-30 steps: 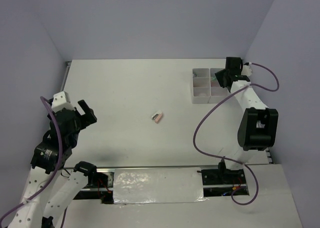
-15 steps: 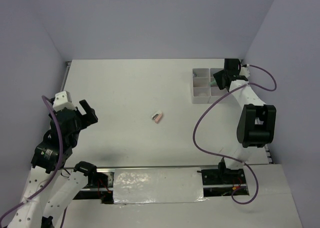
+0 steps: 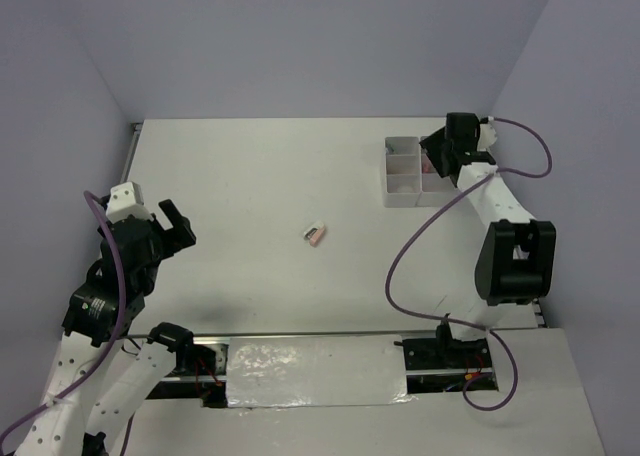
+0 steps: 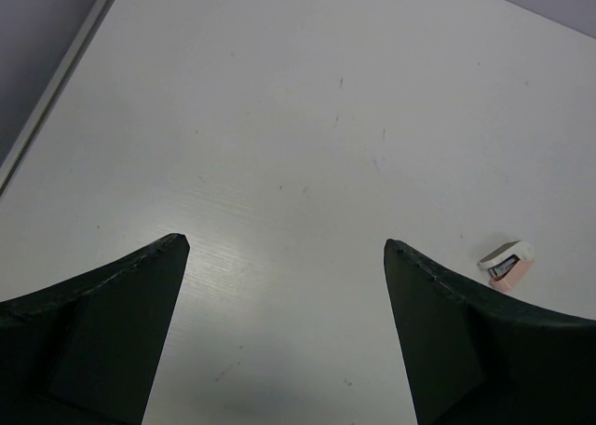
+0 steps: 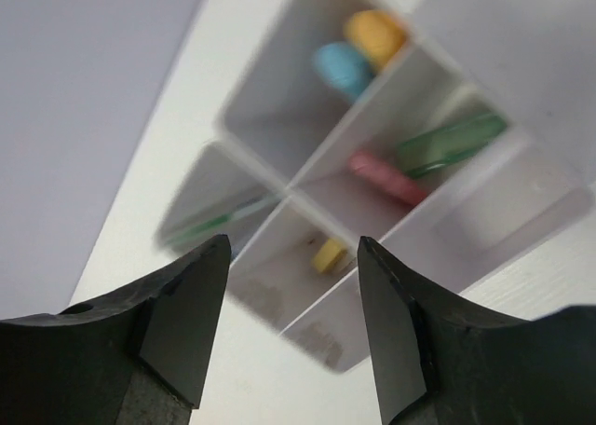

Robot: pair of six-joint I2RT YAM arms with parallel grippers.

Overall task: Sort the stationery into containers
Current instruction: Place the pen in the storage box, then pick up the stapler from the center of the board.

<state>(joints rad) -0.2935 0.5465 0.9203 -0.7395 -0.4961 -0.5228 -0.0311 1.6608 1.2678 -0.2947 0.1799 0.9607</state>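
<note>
The containers are one white divided box (image 3: 403, 186) at the far right of the table. My right gripper (image 3: 432, 158) hovers over it, open, with nothing between its fingers. In the right wrist view the box (image 5: 484, 229) holds a blue piece (image 5: 340, 66) and an orange piece (image 5: 374, 34) in one cell. Another cell has a green stick (image 5: 452, 141) and a pink stick (image 5: 386, 178). A small yellow piece (image 5: 328, 254) lies between my right gripper's (image 5: 293, 243) fingertips, lower down, and a thin teal pen (image 5: 219, 222) lies in the left cell. A pink and white piece (image 3: 314, 234) lies mid-table. My left gripper (image 3: 177, 226) is open at the left.
In the left wrist view the pink and white piece (image 4: 507, 262) lies just right of my open left gripper (image 4: 284, 243), on bare table. The table's left edge (image 4: 56, 99) and pale lavender side walls bound the space. A purple cable (image 3: 420, 236) loops beside the right arm.
My right gripper has opened wider and shifted slightly left and back over the box. The left arm and the pink and white piece have not moved.
</note>
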